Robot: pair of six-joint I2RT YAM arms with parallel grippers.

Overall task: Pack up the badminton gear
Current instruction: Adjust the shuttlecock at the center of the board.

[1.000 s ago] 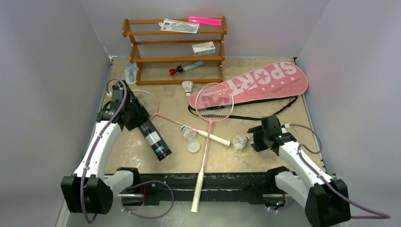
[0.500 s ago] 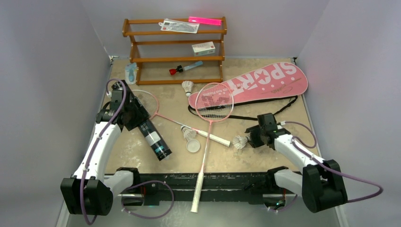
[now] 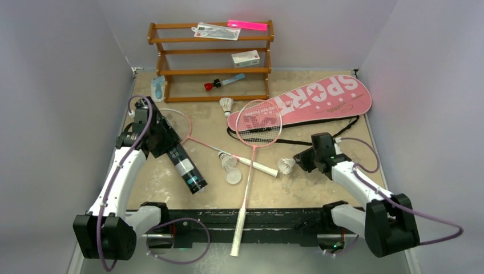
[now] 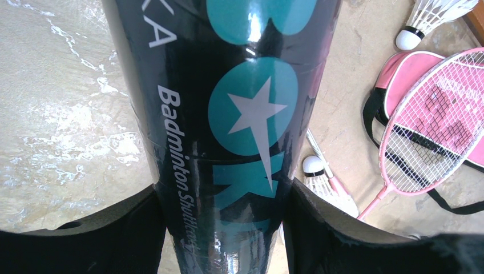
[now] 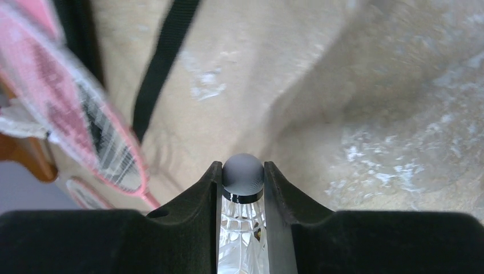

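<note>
At the right of the counter (image 3: 319,191), the right gripper (image 5: 242,171) has narrowed over the last second and now pinches a shuttlecock (image 3: 285,166) at its cork end, with the feathers running left, away from the wrist. The shuttlecock has shifted slightly left and farther away; whether it is lifted clear of the counter cannot be confirmed from above. At the left, the left gripper (image 4: 227,225) remains clamped, moderately open, around the black shuttlecock tube (image 3: 185,165). This shuttlecock is therefore secured and, by judgement, ready for transfer toward the tube. Two more shuttlecocks (image 3: 228,161) (image 3: 227,105), both pink rackets (image 3: 259,123) (image 3: 174,120) and the pink SPORT bag (image 3: 308,100) at far right are not yet packed.
</note>
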